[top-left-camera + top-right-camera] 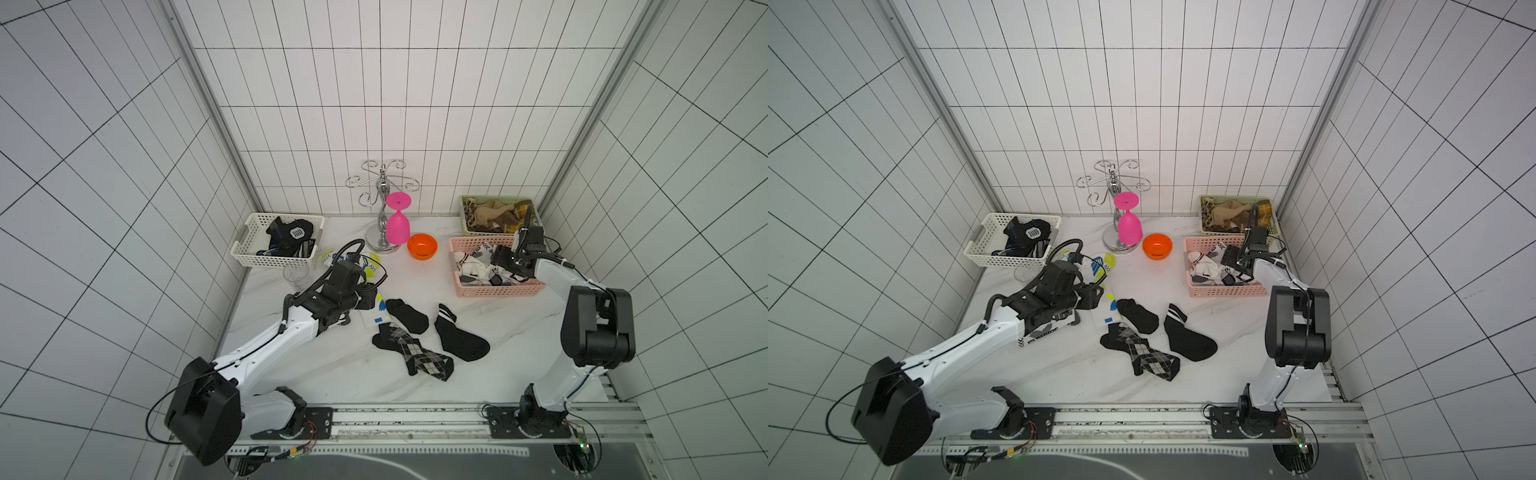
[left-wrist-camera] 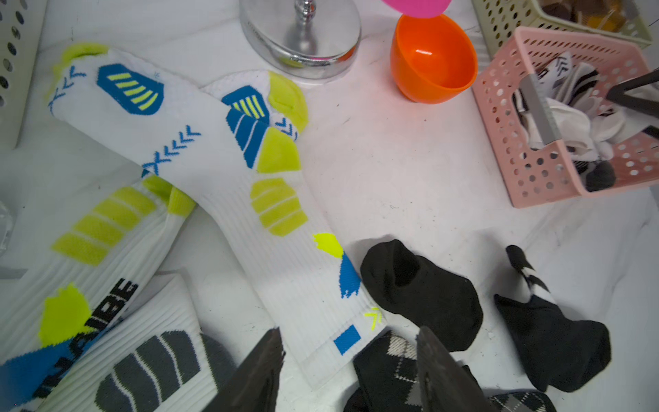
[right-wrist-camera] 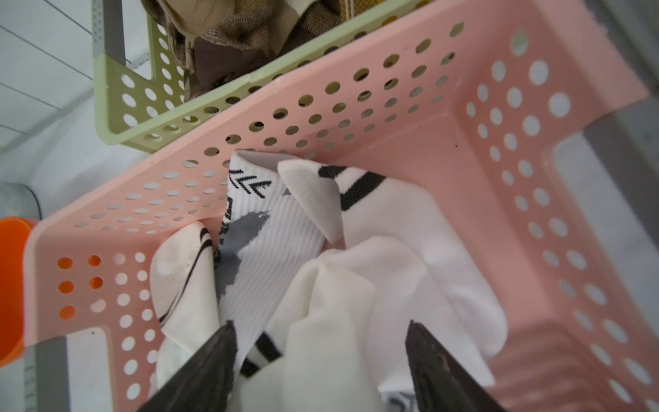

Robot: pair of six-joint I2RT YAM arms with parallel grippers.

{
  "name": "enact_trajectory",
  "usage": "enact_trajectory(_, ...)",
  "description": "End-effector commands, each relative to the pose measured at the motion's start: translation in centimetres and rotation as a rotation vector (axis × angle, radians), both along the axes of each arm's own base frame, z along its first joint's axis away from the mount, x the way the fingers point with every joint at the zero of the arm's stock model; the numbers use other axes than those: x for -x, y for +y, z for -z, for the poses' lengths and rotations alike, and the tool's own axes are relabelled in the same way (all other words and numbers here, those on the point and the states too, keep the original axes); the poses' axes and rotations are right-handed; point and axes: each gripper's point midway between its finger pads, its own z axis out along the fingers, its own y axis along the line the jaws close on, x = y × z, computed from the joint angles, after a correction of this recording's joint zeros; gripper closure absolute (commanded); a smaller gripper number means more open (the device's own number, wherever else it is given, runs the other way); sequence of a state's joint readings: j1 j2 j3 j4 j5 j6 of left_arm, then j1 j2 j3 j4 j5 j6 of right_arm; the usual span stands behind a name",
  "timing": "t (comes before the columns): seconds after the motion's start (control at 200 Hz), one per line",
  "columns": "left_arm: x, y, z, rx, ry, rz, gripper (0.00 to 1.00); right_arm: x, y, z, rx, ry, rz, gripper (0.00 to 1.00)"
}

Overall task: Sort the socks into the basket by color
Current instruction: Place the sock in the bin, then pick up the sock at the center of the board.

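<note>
Twin high overhead views; close wrist views, both on pink basket (image 2: 527,171)

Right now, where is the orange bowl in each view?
Top view: bowl mid-table, between stand and pink basket.
Top view: same spot.
Left wrist: between stand base and pink basket.
Right wrist: orange sliver at the frame edge, past the basket's corner.
Shared landmark: pink basket.

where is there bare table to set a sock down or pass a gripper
Free: the patch bordered by the orange bowl, pink basket and plain black sock; the front strip between the argyle sock and the rail; the stretch from the striped black sock to the right arm. Crowded: around the left gripper: printed white socks, clear glass, white basket.
</note>
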State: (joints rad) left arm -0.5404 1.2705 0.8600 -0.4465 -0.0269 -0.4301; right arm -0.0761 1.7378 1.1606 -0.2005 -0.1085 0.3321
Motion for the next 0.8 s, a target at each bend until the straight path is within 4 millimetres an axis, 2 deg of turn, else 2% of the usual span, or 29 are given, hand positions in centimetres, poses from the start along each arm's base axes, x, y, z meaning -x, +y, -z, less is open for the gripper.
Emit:
enact_trajectory(0.0,-1.4,0.9,0.2,-0.039,0.014,-0.056,0.38,-2.1,-0.3,-6.6,0.033,-0.143,0.012,0.01)
enact_trajectory(0.175,-3.0,1.8,3.0,-0.105,0.080,-0.122,0.37,-1.6,1.2,-10.1,0.032,-0.218,-0.019,0.01)
enact_trajectory(0.47,-5.8,3.4,6.8,-0.139,0.131,-0.238,0.35,0.4,7.6,-14.6,0.001,-0.313,-0.177,0.01)
enact_trajectory(0.64,-7.6,3.2,7.9,-0.132,0.092,-0.259,0.34,1.5,10.4,-16.3,-0.023,-0.340,-0.258,0.01)
enact_trajectory(0.8,-8.9,3.4,9.1,-0.140,0.070,-0.282,0.34,2.6,12.2,-16.7,-0.053,-0.346,-0.318,0.01)
